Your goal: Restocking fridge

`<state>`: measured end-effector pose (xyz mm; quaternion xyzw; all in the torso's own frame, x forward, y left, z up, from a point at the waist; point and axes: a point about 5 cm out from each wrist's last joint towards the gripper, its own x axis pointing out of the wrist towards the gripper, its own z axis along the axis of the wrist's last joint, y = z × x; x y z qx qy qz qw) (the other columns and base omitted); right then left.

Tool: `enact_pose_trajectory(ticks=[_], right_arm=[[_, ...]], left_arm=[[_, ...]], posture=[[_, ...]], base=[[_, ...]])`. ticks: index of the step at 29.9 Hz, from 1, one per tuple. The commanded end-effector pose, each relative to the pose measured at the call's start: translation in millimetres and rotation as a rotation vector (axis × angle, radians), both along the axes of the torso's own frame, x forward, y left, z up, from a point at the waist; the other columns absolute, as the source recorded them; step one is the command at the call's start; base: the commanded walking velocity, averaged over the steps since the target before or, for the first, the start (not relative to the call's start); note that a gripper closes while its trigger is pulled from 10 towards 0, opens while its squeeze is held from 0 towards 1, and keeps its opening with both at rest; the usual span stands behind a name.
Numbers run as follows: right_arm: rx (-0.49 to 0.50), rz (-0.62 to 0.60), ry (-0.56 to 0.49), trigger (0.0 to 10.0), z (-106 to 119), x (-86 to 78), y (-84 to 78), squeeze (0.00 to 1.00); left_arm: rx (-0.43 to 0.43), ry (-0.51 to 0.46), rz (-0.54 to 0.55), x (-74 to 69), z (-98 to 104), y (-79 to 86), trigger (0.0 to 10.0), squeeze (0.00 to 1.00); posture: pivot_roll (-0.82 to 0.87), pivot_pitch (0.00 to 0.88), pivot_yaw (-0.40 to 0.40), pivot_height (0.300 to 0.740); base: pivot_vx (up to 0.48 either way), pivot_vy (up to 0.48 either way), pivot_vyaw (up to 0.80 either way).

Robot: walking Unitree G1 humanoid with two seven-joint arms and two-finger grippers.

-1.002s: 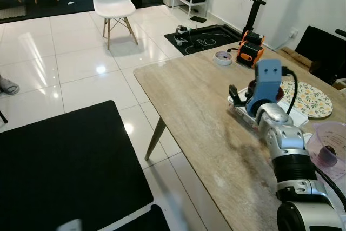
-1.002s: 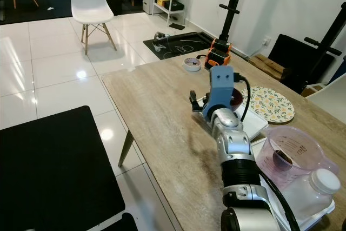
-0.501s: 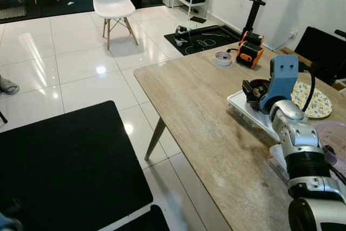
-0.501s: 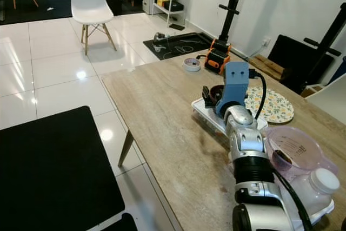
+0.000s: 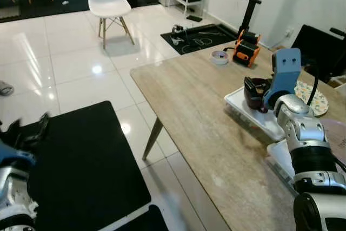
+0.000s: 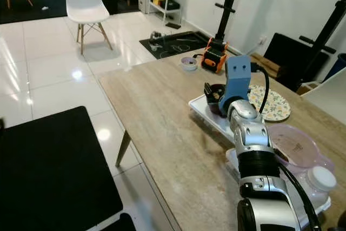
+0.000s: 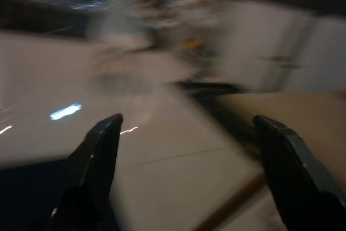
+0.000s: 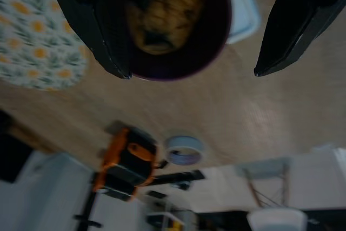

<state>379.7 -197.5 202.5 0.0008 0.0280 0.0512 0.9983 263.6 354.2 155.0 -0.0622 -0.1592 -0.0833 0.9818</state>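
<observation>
One small dark round bowl holding brownish food [image 5: 257, 92] sat on the white rectangular tray [image 5: 238, 101] near the long edge of the wooden table [image 5: 189, 106]. Right gripper [image 6: 212, 95] was at the bowl with fingers spread, one finger [image 8: 89, 31] against the rim, nothing clamped. Judged: bowl rigid, light, smooth-walled and likely slippery; contents loose, so keep it level; grip across the rim. Floral round mat [image 5: 313, 98] lay just behind the tray, clear plastic jug [image 6: 297, 147] near the forearm; open tabletop lay toward the edge. Left gripper [image 7: 186, 150] hung open over the floor, blurred.
</observation>
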Motion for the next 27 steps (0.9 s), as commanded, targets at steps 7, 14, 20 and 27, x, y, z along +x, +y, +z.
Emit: enact_pose_trajectory(ticks=[7,14,20,27], right_arm=[[0.089,0.156,0.03,10.0,6.0,-5.8,0.8,0.0],[0.058,0.206,0.048,10.0,15.9,-10.0,-2.2,0.0],[-0.027,0.237,0.074,10.0,33.5,-20.5,-15.8,0.0],[-0.087,0.251,0.137,10.0,35.1,-29.2,-30.5,0.0]], left_arm=[[0.06,-0.002,-0.494,-11.5,18.6,-48.8,10.0,0.0],[0.058,0.007,-0.571,-16.2,19.2,-56.6,10.0,0.0],[0.037,0.064,-0.639,-22.2,14.2,-65.1,10.0,0.0],[0.024,0.075,-0.662,-24.7,12.7,-68.5,10.0,0.0]], posture=[[-0.05,0.0,-0.066,0.74],[-0.05,0.0,-0.066,0.74],[-0.05,0.0,-0.066,0.74],[-0.05,0.0,-0.064,0.74]], base=[[0.0,0.0,0.0],[0.0,0.0,0.0],[0.0,0.0,0.0],[0.0,0.0,0.0]])
